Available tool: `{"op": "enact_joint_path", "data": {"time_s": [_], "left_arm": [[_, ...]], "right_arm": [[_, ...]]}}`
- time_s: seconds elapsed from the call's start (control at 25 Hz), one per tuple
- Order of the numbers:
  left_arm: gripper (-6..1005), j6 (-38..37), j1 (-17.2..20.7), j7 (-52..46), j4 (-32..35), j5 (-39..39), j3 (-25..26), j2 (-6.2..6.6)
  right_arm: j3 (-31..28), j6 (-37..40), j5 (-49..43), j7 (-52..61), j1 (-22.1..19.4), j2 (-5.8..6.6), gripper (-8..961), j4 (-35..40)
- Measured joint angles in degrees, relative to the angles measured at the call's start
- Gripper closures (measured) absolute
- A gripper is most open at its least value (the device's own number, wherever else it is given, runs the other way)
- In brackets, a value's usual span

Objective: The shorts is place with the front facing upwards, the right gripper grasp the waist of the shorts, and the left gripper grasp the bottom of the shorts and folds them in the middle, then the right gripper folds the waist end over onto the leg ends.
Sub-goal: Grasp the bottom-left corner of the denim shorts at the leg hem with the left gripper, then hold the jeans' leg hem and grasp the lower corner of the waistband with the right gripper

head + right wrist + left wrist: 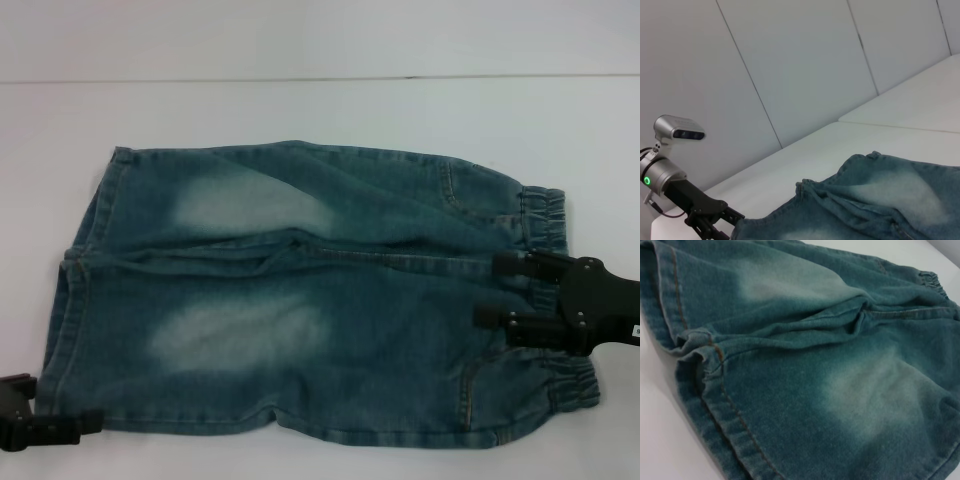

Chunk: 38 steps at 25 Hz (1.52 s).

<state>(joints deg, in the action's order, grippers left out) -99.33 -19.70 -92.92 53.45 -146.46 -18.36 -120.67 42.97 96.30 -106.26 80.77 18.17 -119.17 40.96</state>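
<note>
The blue denim shorts (310, 290) lie flat and face up on the white table (300, 110), with the elastic waist (545, 215) at the right and the leg hems (75, 260) at the left. My right gripper (490, 291) hovers open over the middle of the waistband, the far finger over the fly seam and the other on its near side. My left gripper (62, 404) sits open at the near left corner, against the near leg's hem. The left wrist view shows both hems (700, 360) close up. In the right wrist view the left gripper (715, 222) shows at the shorts' edge (880, 200).
The white table runs beyond the shorts on all sides, with a pale wall (320, 35) behind it. Grey wall panels (790, 65) fill the background of the right wrist view.
</note>
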Motion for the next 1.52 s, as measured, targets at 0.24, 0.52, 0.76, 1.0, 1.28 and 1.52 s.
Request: {"op": "enact_joint_path", "data": {"time_s": [0.24, 0.52, 0.76, 1.0, 1.28, 1.52], "left_arm": [[98, -0.5, -0.5, 0.1, -0.1, 0.0, -0.7, 0.22], [292, 0.3, -0.9, 0.7, -0.3, -0.5, -1.4, -0.01], [478, -0.6, -0.8, 0.7, 0.0, 0.9, -0.9, -0.06], [729, -0.8, -1.2, 0.5, 0.1, 1.3, -1.3, -0.34], [949, -1.2, -1.3, 0.3, 1.2, 1.4, -1.0, -0.93], [994, -1.4, -1.4, 0.3, 1.4, 1.5, -0.9, -0.96]], "right_arm": [[0.0, 0.0, 0.0, 0.0, 0.0, -0.01, 27, 0.0], [0.0, 0.1, 0.1, 0.2, -0.2, -0.01, 27, 0.0], [-2.9, 3.3, 0.4, 0.2, -0.8, 0.06, 27, 0.0], [-6.9, 6.9, 0.2, 0.3, -1.5, 0.4, 28, 0.0], [-11.6, 12.6, 0.0, 7.7, -5.2, 4.33, 28, -1.6], [-18.8, 10.3, -0.3, 5.6, -11.2, 7.26, 28, -3.9]]}}
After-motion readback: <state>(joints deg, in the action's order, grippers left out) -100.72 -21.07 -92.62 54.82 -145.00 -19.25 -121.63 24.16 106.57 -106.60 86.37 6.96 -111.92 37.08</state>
